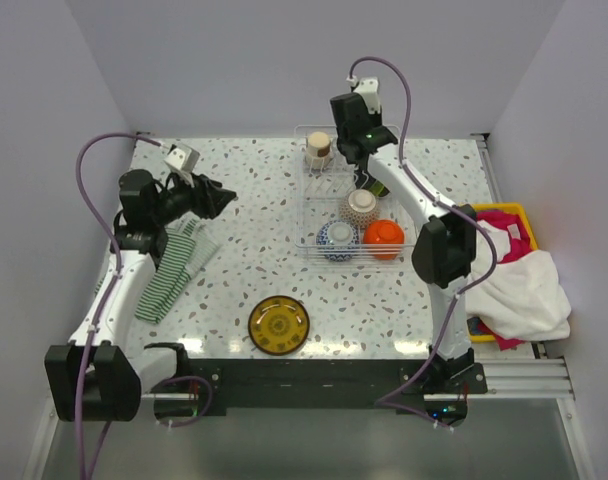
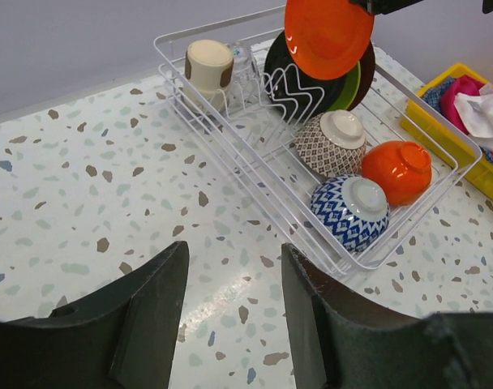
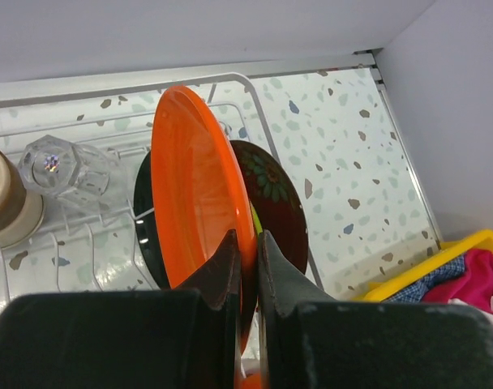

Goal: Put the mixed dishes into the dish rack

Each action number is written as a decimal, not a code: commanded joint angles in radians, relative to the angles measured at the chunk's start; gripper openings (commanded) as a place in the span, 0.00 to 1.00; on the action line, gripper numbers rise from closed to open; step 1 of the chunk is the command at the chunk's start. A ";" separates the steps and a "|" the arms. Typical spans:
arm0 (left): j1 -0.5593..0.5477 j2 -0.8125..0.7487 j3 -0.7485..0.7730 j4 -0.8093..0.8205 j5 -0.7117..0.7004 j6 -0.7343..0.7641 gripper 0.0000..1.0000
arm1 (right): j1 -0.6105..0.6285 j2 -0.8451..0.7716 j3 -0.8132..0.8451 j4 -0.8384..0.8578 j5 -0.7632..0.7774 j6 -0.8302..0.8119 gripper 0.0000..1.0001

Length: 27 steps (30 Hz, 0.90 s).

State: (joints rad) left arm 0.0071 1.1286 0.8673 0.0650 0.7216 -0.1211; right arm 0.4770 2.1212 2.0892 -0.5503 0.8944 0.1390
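Note:
My right gripper (image 3: 248,241) is shut on the rim of an orange plate (image 3: 196,182), held upright over the far end of the dish rack (image 1: 324,245). Standing in the rack just behind that plate are a black plate (image 3: 143,212), a lime green plate (image 2: 349,87) and a dark red flowered plate (image 3: 277,201). The rack also holds a beige cup (image 2: 208,65), a glass (image 3: 56,166), a brown-patterned bowl (image 2: 332,142), an orange bowl (image 2: 398,170) and a blue-white bowl (image 2: 350,211). A dark gold-patterned plate (image 1: 279,325) lies on the table near the front. My left gripper (image 2: 234,300) hovers open and empty left of the rack.
A green-white striped cloth (image 1: 174,270) lies under the left arm. A yellow bin (image 1: 511,212) of coloured cloths, with a white cloth (image 1: 519,290) spilling out, sits at the right edge. Speckled tabletop (image 2: 84,178) stretches between the left gripper and the rack.

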 commanded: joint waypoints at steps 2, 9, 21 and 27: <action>0.036 0.034 0.009 0.042 0.001 0.003 0.54 | -0.018 0.049 0.058 -0.036 -0.038 0.024 0.00; 0.039 0.066 0.006 -0.001 -0.002 0.060 0.54 | -0.020 0.108 0.054 -0.062 -0.057 0.048 0.00; 0.018 0.088 -0.071 -0.057 0.041 0.117 0.55 | -0.024 0.096 0.031 -0.192 -0.137 0.089 0.34; -0.032 0.123 -0.111 -0.149 0.074 0.257 0.58 | -0.021 -0.015 -0.005 -0.215 -0.213 0.073 0.51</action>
State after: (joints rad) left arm 0.0029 1.2263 0.7761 -0.0254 0.7429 0.0170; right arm 0.4603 2.2417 2.0857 -0.7128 0.7296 0.2142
